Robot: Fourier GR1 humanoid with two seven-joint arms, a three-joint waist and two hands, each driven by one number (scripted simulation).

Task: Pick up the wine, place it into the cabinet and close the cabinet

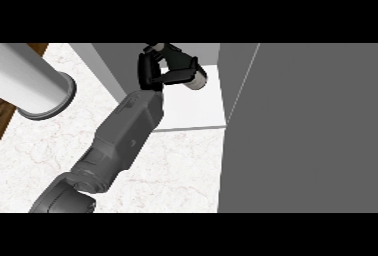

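The marble counter [177,165] was pale and veined, the cabinet [310,125] flat grey with a white shelf [193,107]. The left hand [164,67] curled round the wine [196,81] (only its pale round end showed), held over that shelf inside the cabinet.

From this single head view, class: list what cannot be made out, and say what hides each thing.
- Wine: mostly hidden by the left hand curled round it; only a pale end shows.
- Right hand: nowhere in the head view.
- Cabinet inside: its right part is hidden by the grey panel; only a white shelf shows.
- White cylinder: cut off by the top edge; what it is stays unclear.
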